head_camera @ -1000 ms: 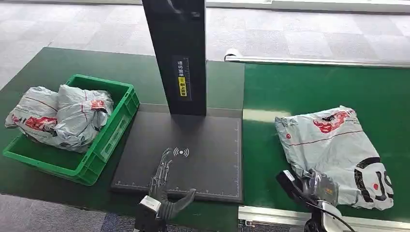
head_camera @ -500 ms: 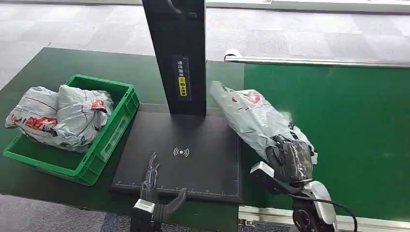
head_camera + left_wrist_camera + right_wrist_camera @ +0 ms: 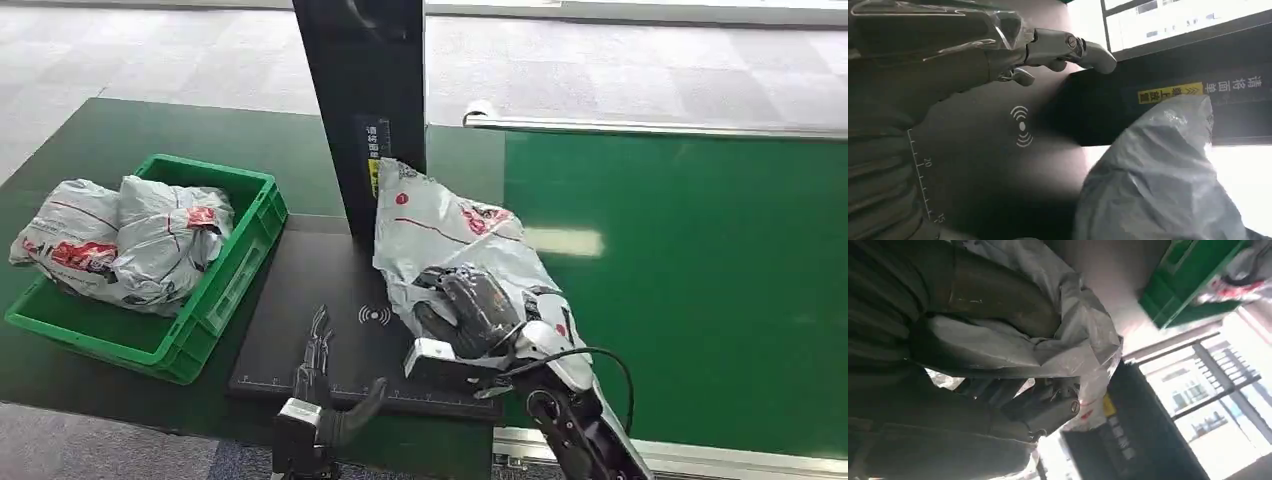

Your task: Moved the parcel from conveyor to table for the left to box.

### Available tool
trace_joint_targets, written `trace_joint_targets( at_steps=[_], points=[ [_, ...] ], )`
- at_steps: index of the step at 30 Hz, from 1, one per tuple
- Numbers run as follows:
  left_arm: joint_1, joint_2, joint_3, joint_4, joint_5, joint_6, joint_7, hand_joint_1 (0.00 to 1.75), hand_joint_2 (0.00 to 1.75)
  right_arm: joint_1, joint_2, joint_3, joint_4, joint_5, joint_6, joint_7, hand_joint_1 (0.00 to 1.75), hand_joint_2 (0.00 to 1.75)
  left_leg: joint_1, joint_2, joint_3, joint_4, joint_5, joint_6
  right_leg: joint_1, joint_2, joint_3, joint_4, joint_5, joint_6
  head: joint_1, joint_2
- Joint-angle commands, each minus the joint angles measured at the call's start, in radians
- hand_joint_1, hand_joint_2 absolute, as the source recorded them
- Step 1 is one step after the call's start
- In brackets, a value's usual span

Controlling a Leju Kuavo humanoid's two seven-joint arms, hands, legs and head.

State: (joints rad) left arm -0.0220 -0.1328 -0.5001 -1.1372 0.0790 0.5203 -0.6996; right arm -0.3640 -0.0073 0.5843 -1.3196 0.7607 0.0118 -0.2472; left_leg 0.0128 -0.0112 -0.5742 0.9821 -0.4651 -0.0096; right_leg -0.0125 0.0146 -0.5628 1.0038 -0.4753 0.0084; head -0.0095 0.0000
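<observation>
Head view gives you the parcel (image 3: pixel 455 245) in the right hand (image 3: pixel 470 310), the fingers wrapped round its near end. Its long axis runs from that hand up and away to the left, so the far end points at the black post (image 3: pixel 360 110) and overlaps the post's yellow label. You see the grey bag hanging over the right part of the black pad (image 3: pixel 330 290), and reaching over the edge of the conveyor (image 3: pixel 690 260); whether it touches the pad you cannot tell.

Your left hand (image 3: pixel 320 365) sits at the pad's near edge, fingers spread and stretched forward, holding nothing. On the left wrist view the same hand (image 3: pixel 998 50) reaches over the pad's wireless mark, with the parcel (image 3: pixel 1158 175) beside it.

You have a dark green table (image 3: pixel 120 140) under the pad, and a green box (image 3: pixel 225 275) at its left with two grey parcels (image 3: pixel 130 235) in it. Grey tiled floor (image 3: pixel 600 70) lies beyond.

Right wrist view is dark and close: you can make out the thumb (image 3: pixel 998 295) pressed into crumpled plastic, but the fingers are mostly covered. The post's top is cut off.
</observation>
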Motion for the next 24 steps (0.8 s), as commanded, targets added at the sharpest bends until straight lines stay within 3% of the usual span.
trace_joint_targets(
  at_steps=[1, 2, 3, 4, 11, 19, 24],
  points=[
    [-0.027, -0.034, 0.000, 0.055, 0.008, 0.002, 0.001, 0.00, 1.75, -0.113, 0.049, 0.210, 0.198, -0.054, 0.029, 0.014, 1.75, 1.75, 0.000, 0.004, 0.001, 0.000, 0.000, 0.001, 0.000, 0.002, 0.001, -0.001, 0.001, 0.000, 0.000, 0.000],
    [-0.026, -0.033, 0.002, 0.053, 0.007, 0.003, 0.001, 0.00, 1.75, -0.123, 0.055, 0.216, 0.212, -0.073, 0.046, 0.015, 1.75, 1.75, -0.001, 0.003, 0.001, 0.000, 0.000, 0.001, 0.000, 0.002, 0.000, 0.000, 0.000, 0.000, 0.000, 0.000],
    [-0.024, -0.032, 0.005, 0.050, 0.008, 0.006, 0.001, 0.00, 1.75, -0.132, 0.063, 0.217, 0.229, -0.104, 0.066, 0.012, 1.64, 1.75, -0.001, 0.002, 0.001, 0.000, 0.000, 0.000, 0.000, 0.001, 0.000, 0.000, 0.000, 0.000, 0.000, 0.000],
    [-0.021, -0.029, 0.007, 0.047, 0.010, 0.006, 0.001, 0.00, 1.75, -0.150, 0.067, 0.227, 0.255, -0.111, 0.082, 0.017, 0.00, 1.75, -0.001, 0.004, 0.001, 0.000, 0.000, 0.001, 0.000, 0.003, 0.000, -0.001, 0.001, 0.000, 0.000, 0.000],
    [-0.006, -0.020, 0.014, 0.027, 0.016, 0.020, 0.001, 0.00, 1.75, -0.157, 0.081, 0.125, 0.325, -0.372, 0.171, -0.047, 0.00, 1.75, 0.000, 0.001, 0.001, -0.001, 0.000, 0.000, 0.000, 0.000, 0.001, -0.001, 0.000, 0.000, 0.000, 0.000],
    [0.003, -0.016, 0.027, 0.005, 0.021, 0.031, 0.001, 0.00, 1.75, -0.096, 0.044, -0.021, 0.255, -0.609, 0.214, -0.104, 0.00, 1.75, 0.000, -0.001, 0.001, -0.001, 0.000, 0.001, 0.000, -0.003, 0.002, -0.002, 0.000, 0.000, 0.000, 0.000],
    [0.018, 0.014, 0.059, -0.037, 0.016, 0.051, 0.001, 0.00, 1.75, 0.043, -0.007, -0.216, 0.079, -0.748, 0.071, -0.201, 0.00, 1.75, 0.000, -0.005, 0.000, -0.001, 0.001, 0.001, 0.001, -0.006, 0.002, -0.002, -0.001, 0.000, 0.000, 0.000]
  ],
)
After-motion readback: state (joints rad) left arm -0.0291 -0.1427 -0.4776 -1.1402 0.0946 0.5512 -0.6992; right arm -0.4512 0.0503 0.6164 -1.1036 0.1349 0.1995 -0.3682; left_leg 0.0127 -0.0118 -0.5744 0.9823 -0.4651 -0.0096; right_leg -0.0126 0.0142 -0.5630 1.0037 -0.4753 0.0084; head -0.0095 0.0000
